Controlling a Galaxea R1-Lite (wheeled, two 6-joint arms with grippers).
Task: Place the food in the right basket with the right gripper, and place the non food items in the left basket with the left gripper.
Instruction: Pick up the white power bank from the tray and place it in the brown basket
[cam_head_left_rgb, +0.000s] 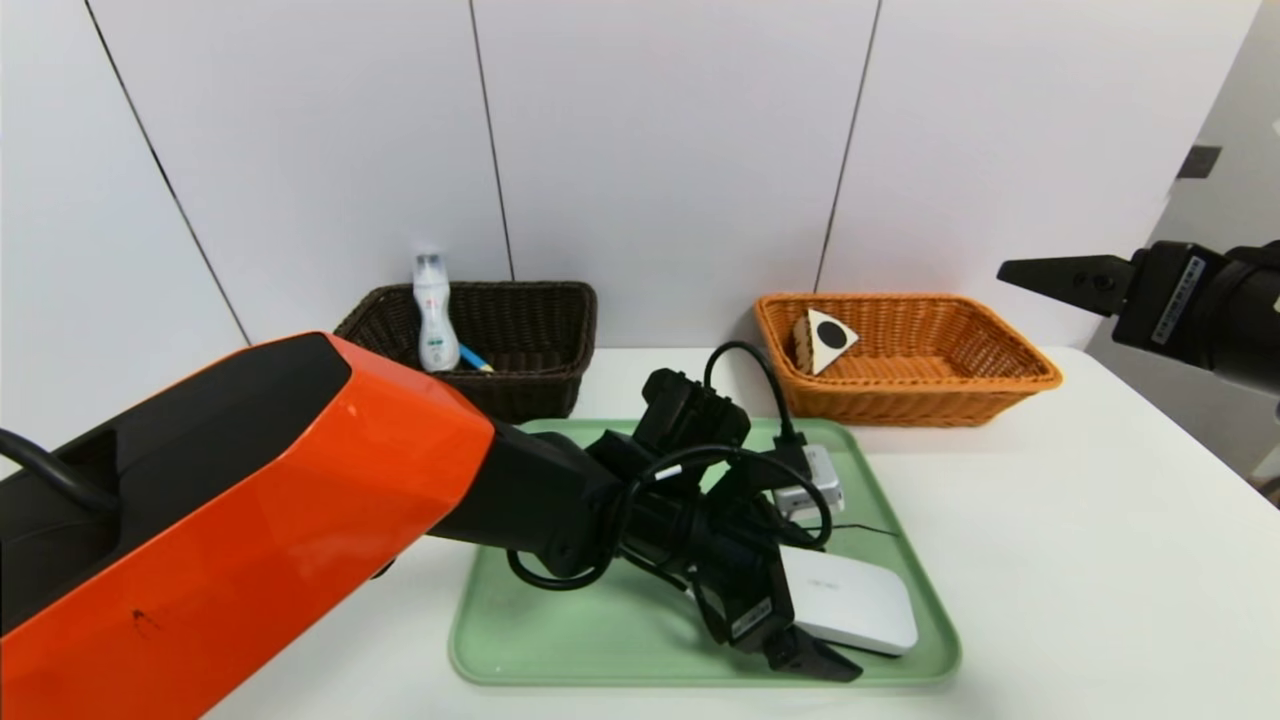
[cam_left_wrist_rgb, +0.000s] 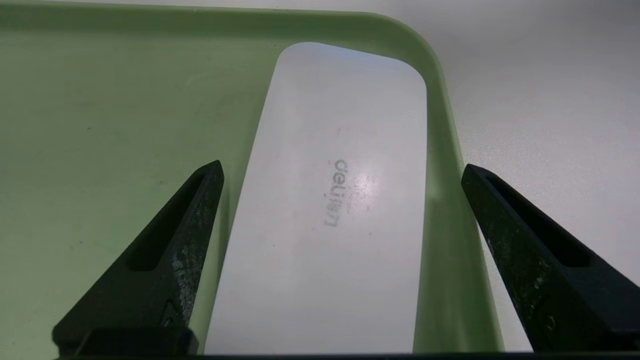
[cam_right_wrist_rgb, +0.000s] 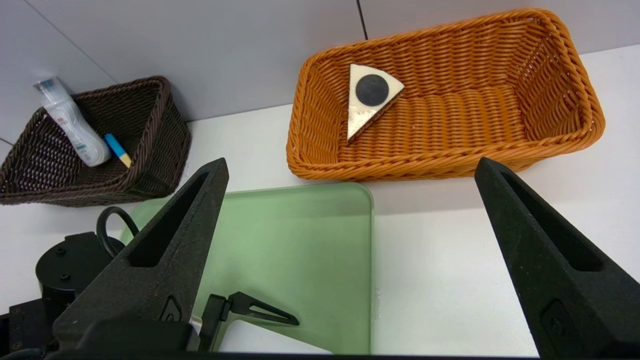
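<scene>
The flat white box (cam_head_left_rgb: 862, 600) (cam_left_wrist_rgb: 340, 200) lies on the right side of the green tray (cam_head_left_rgb: 600, 625). My left gripper (cam_head_left_rgb: 800, 640) (cam_left_wrist_rgb: 342, 167) hangs open just over it, one finger above the tray floor, the other past the tray's rim. In the dark brown left basket (cam_head_left_rgb: 535, 300) (cam_right_wrist_rgb: 150, 125) a clear-white bottle (cam_head_left_rgb: 433, 315) (cam_right_wrist_rgb: 70, 125) leans, with the blue spoon handle (cam_head_left_rgb: 475, 358) (cam_right_wrist_rgb: 117, 150) beside it. The cake slice (cam_head_left_rgb: 828, 340) (cam_right_wrist_rgb: 370, 97) lies pale side up in the orange right basket (cam_head_left_rgb: 1000, 375) (cam_right_wrist_rgb: 575, 125). My right gripper (cam_head_left_rgb: 1030, 272) (cam_right_wrist_rgb: 351, 162) is open, empty, and raised at the far right.
Both baskets stand against the white wall panels behind the tray (cam_right_wrist_rgb: 300, 240) (cam_left_wrist_rgb: 100, 125). White tabletop (cam_head_left_rgb: 1100, 560) stretches right of the tray to the table's right edge. My orange left arm (cam_head_left_rgb: 250, 500) crosses the front left.
</scene>
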